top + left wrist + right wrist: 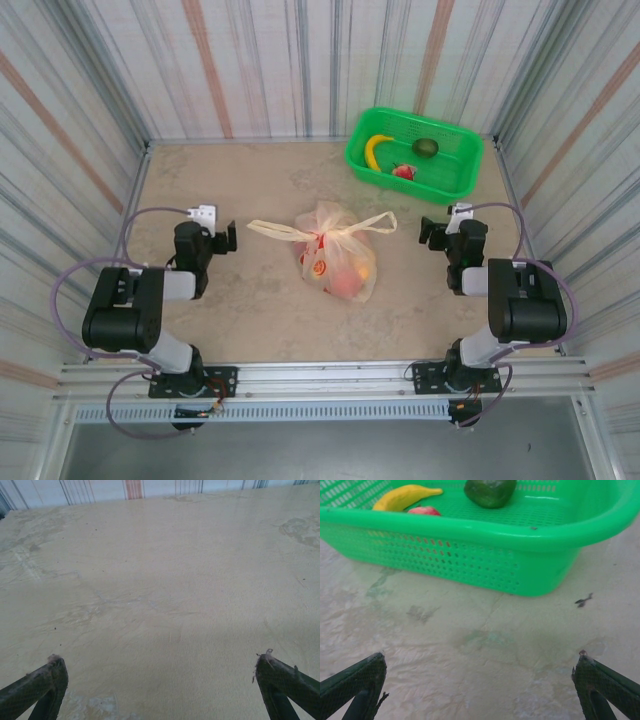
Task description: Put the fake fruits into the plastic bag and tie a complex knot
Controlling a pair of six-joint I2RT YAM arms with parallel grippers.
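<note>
The plastic bag lies in the middle of the table with red and orange fake fruits showing through it. Its two handles are tied in a knot, the ends sticking out left and right. More fake fruits sit in the green basket: a yellow banana, a dark green avocado and a red fruit. My left gripper stands open left of the bag, over bare table. My right gripper stands open right of the bag, facing the basket, nothing between its fingers.
The green basket stands at the back right, close to the striped wall. Striped walls enclose the table on three sides. Both arms' bases sit at the near edge.
</note>
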